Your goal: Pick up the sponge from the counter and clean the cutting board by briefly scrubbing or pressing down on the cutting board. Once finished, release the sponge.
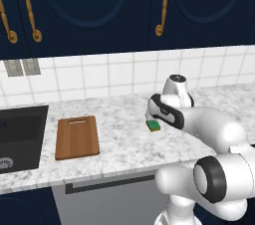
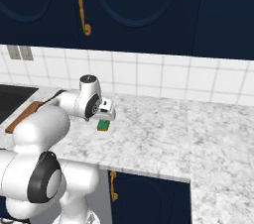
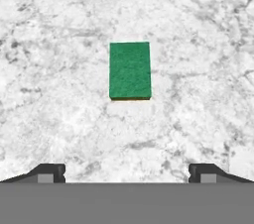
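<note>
The robot's gripper (image 3: 127, 172) hung above the sponge (image 3: 130, 70), its two dark fingertips (image 3: 48, 172) spread wide apart and grasping nothing, as seen from the hand camera. The sponge lay flat on the counter (image 3: 54, 44), green face up with a thin yellow edge showing along the side nearest the fingertips, and it sat apart from both fingertips, centred between them.

From the left base camera, the sponge (image 1: 154, 126) rested on the marbled counter (image 1: 124, 119) just below the arm's wrist, well to the right of the cutting board (image 1: 76, 137). The brown board lay flat, its slot handle toward the tiled wall (image 1: 99, 74), between the sponge and the black sink (image 1: 20, 137).

From the right base camera, the gripper (image 2: 107, 115) stood directly over the sponge (image 2: 103, 126), not touching it, with the cutting board (image 2: 22, 115) partly hidden behind the arm.
</note>
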Controlling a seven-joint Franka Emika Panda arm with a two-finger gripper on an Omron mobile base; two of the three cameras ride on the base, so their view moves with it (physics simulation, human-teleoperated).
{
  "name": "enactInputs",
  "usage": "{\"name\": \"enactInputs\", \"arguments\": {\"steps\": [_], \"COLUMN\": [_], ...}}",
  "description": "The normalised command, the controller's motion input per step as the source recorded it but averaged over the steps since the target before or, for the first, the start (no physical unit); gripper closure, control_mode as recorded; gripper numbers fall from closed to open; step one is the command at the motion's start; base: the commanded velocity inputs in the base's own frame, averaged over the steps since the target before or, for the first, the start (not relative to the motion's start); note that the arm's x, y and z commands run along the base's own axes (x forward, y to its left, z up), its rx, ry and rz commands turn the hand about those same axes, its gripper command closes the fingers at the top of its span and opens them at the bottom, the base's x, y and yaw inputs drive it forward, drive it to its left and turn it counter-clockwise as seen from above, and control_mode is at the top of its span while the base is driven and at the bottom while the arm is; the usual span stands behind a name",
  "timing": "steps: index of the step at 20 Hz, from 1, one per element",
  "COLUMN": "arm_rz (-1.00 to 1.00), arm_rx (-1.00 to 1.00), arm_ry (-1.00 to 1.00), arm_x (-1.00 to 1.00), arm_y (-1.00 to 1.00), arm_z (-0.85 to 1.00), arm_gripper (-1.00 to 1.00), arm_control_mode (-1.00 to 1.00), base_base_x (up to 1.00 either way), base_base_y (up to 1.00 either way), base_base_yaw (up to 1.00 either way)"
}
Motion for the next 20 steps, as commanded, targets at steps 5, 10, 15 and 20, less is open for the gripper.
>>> {"name": "enactInputs", "arguments": {"steps": [5, 10, 15, 20], "arm_rz": [0.01, 0.01, 0.0, 0.0], "arm_rx": [0.0, 0.01, 0.0, 0.0], "arm_ry": [0.01, 0.0, 0.01, 0.02], "arm_x": [0.2, 0.21, 0.35, 0.29], "arm_y": [0.0, 0.0, 0.0, 0.02], "arm_z": [-0.3, -0.18, -0.17, -0.18], "arm_gripper": [-1.0, -1.0, -1.0, -1.0], "arm_control_mode": [-1.0, -1.0, -1.0, -1.0], "base_base_x": [0.0, 0.0, 0.0, 0.0], "base_base_y": [0.0, 0.0, 0.0, 0.0], "base_base_yaw": [0.0, 0.0, 0.0, 0.0]}}
